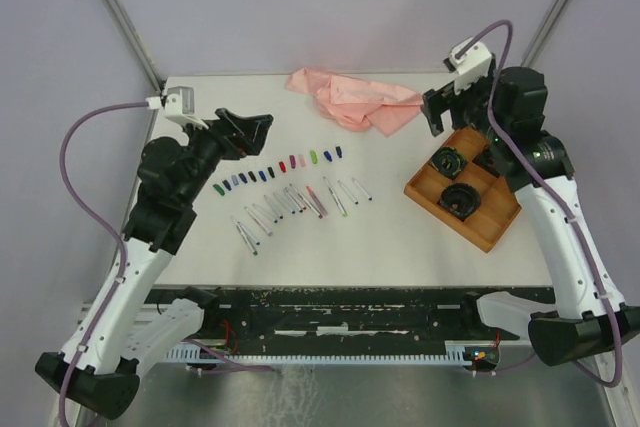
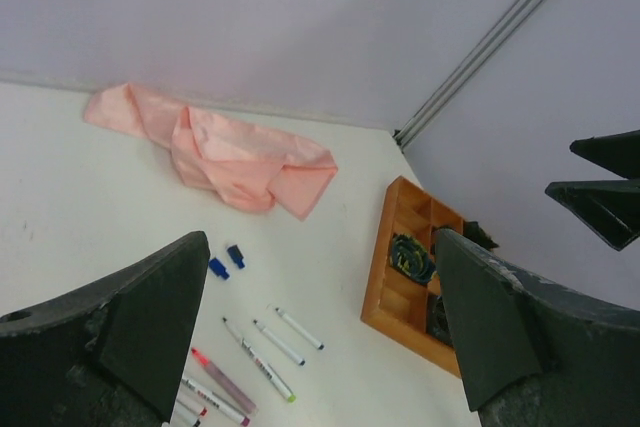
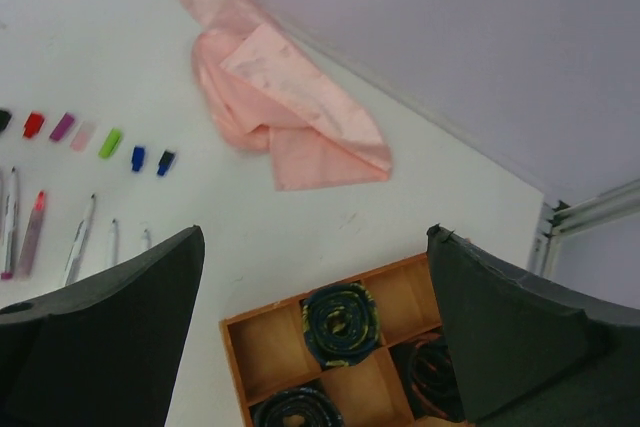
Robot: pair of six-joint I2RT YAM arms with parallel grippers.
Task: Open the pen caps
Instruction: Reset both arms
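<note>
My left gripper (image 1: 262, 129) hangs over the left side of the white table (image 1: 400, 237), its 2 fingers spread wide with nothing between them. My right gripper (image 1: 440, 112) is raised over the far end of the wooden tray (image 1: 490, 232) on the right. It is just as wide apart and holds nothing.

The pen caps (image 1: 283, 167) lie loose on the table in 1 slanted row, green at the near left end and blue at the far right end. The row begins just beside and below my left gripper and touches neither gripper. It is well apart from my right gripper, off to that gripper's left. The uncapped pens (image 1: 295, 202) lie side by side just in front of the row.

A crumpled pink cloth (image 1: 355, 102) lies at the table's far edge, between my 2 grippers. The tray's compartments hold dark coiled items (image 1: 462, 197).
</note>
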